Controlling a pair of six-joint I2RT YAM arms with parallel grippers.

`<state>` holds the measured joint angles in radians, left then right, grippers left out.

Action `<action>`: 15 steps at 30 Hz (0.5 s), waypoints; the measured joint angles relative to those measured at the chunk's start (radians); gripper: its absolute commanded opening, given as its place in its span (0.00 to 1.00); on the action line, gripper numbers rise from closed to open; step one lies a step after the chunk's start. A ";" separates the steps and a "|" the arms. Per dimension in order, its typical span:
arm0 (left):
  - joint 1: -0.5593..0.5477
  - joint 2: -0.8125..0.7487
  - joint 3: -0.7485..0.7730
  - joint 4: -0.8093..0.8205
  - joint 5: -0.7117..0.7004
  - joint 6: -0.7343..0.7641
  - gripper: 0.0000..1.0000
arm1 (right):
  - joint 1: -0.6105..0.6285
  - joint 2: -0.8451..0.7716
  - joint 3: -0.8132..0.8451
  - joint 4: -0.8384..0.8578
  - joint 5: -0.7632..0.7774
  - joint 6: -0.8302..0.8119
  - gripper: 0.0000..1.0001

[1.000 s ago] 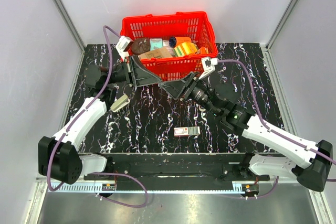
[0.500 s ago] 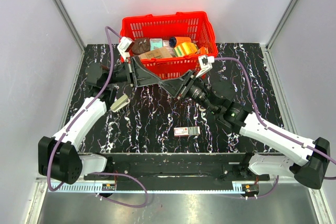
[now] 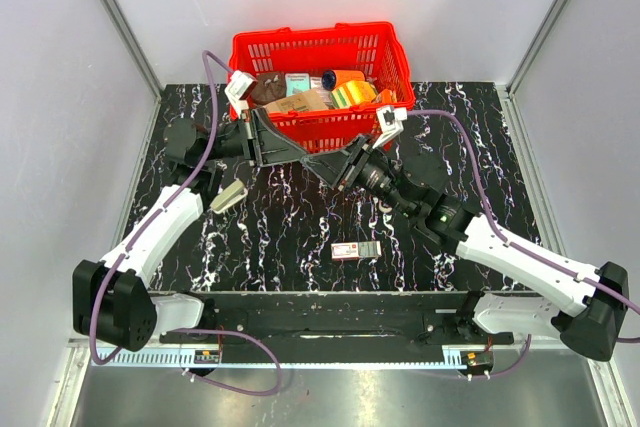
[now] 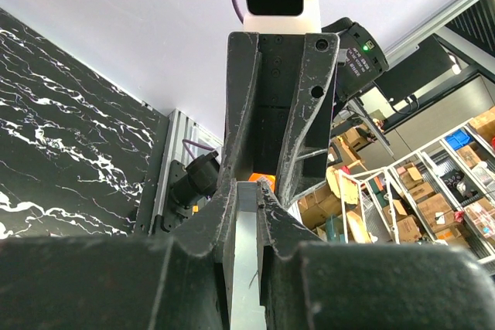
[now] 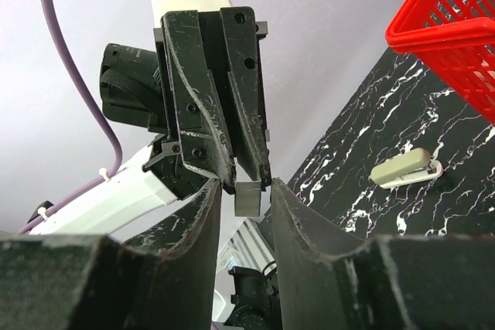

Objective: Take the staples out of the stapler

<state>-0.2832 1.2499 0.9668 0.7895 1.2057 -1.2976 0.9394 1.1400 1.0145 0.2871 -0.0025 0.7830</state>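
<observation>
A short silvery strip of staples (image 5: 249, 200) hangs above the table with my left gripper (image 3: 305, 154) shut on it; in the left wrist view the strip (image 4: 246, 268) runs up between my dark fingers. My right gripper (image 5: 244, 185) faces the left one tip to tip. Its jaws stand on either side of the strip's free end, with a gap showing on each side, so it is open. The stapler (image 3: 228, 196), small and beige-grey, lies on the black marbled table left of both grippers; it also shows in the right wrist view (image 5: 406, 169).
A red basket (image 3: 392, 39) holding several packages stands at the back, just behind the two grippers. A small red-and-white box (image 3: 356, 250) lies on the table in front of the right arm.
My right gripper has shifted slightly left toward the left gripper and its jaws have narrowed around the strip's end. The left arm and the stapler have not moved.
</observation>
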 measured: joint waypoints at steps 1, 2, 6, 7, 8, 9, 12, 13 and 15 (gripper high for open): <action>0.000 0.000 0.000 -0.007 0.000 0.004 0.13 | 0.000 0.000 -0.002 0.000 0.000 0.000 0.38; 0.000 0.000 0.001 -0.012 0.001 0.006 0.13 | 0.000 0.000 -0.003 0.000 0.000 0.000 0.38; 0.000 0.000 0.005 -0.028 0.000 0.016 0.13 | 0.000 0.000 -0.011 0.003 -0.013 0.003 0.40; 0.000 0.000 0.007 -0.033 0.000 0.018 0.13 | 0.000 0.000 -0.013 0.005 -0.018 0.004 0.40; 0.000 0.000 0.007 -0.034 0.000 0.019 0.13 | 0.000 -0.001 -0.016 0.008 -0.020 0.005 0.40; 0.000 0.000 0.007 -0.037 0.000 0.019 0.13 | 0.000 -0.002 -0.019 0.009 -0.023 0.007 0.39; 0.000 0.000 0.008 -0.040 0.000 0.024 0.13 | 0.000 -0.007 -0.029 0.011 -0.026 0.010 0.36; 0.000 0.000 0.008 -0.041 0.000 0.026 0.13 | 0.000 -0.009 -0.031 0.012 -0.026 0.011 0.35; 0.000 0.000 0.009 -0.042 0.000 0.030 0.13 | 0.000 -0.014 -0.034 0.011 -0.025 0.011 0.34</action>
<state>-0.2832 1.2499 0.9756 0.7471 1.2057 -1.2678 0.9394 1.1259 0.9810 0.2981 -0.0273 0.7940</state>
